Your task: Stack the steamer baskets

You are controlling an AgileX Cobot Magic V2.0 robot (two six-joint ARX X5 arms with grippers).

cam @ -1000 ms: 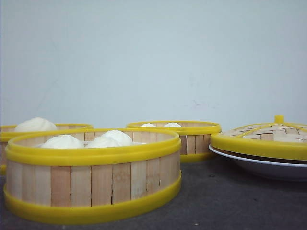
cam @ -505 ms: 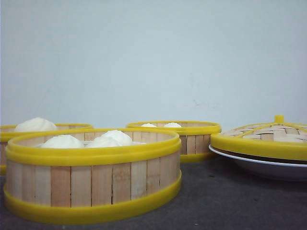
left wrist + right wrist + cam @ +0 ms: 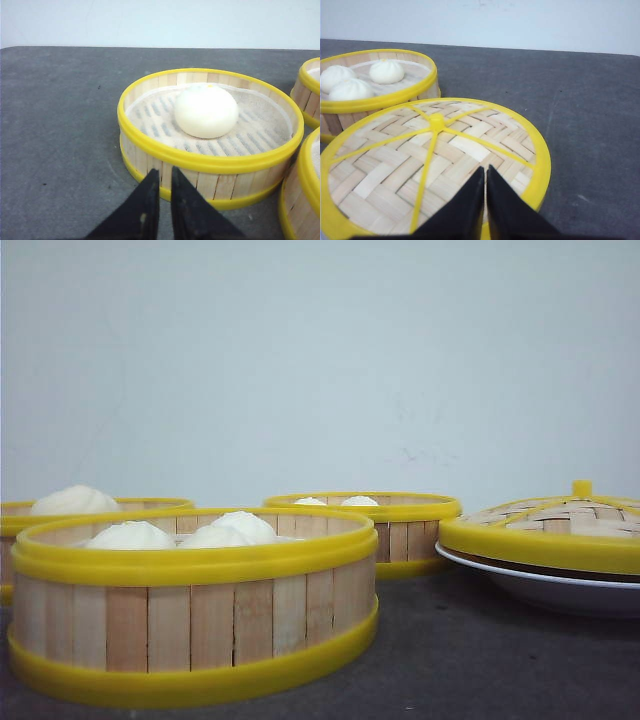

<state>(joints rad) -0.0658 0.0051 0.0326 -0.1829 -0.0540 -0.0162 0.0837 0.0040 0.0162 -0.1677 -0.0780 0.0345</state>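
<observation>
No visible change btwn earlier front pics and now: steamer baskets, lid, plate all sit the same. No arm mvmt seen.

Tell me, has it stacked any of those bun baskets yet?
Not yet. All three steamer baskets sit separately on the table, none stacked. Nothing is in hand: the left gripper and right gripper are nearly shut and empty. The whole stacking remains; the lid rests on its plate.

Low tabletop front view, two near wrist views
</observation>
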